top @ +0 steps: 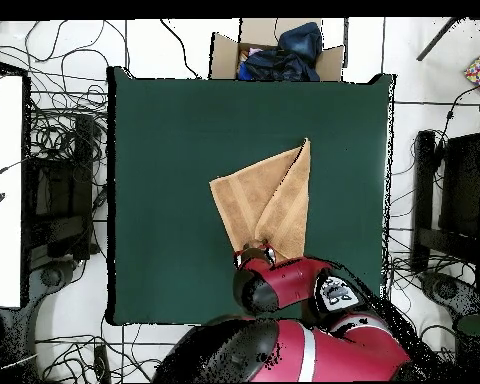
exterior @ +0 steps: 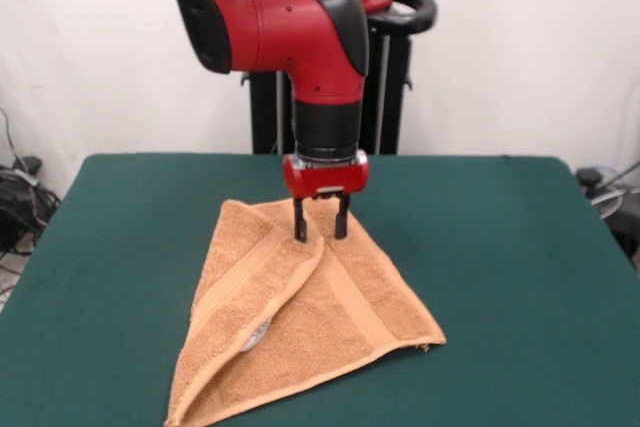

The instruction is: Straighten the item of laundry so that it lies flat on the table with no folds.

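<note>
The towel (exterior: pixel 300 322) lies folded in a triangle shape in the lower centre of the front view, one flap over the other, its lower left corner reaching the frame's bottom edge. Wide free green counter (exterior: pixel 520 277) is on the left and right of it. The gripper (exterior: pixel 320 229) stands upright at the towel's top corner, fingers a little apart, tips touching the cloth.

The red arm (exterior: pixel 300 37) reaches down over the green bench (exterior: pixel 520 277); its gripper (exterior: pixel 321 231), fingers (exterior: pixel 300 221) parted, touches the far end of a folded orange towel (exterior: pixel 300 317)
</note>
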`<control>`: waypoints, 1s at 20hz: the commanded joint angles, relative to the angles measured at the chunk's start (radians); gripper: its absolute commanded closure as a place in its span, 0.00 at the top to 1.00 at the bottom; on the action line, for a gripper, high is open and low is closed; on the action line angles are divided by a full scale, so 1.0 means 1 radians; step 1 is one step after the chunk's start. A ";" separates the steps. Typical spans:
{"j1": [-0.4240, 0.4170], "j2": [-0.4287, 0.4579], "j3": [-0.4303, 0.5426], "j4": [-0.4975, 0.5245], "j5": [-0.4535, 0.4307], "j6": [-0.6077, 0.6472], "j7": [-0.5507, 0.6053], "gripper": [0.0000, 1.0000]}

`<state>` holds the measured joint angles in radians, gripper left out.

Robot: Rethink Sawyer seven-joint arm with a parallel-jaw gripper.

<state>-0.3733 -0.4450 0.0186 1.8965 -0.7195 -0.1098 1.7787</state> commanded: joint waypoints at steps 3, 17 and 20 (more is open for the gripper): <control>-0.039 0.009 0.125 -0.120 -0.002 0.092 0.037 1.00; -0.131 0.005 0.256 -0.162 -0.028 0.291 -0.051 0.00; -0.130 0.004 0.257 -0.159 -0.034 0.291 -0.045 0.00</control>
<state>-0.5195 -0.4706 0.1781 1.8777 -0.7201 0.1040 1.7787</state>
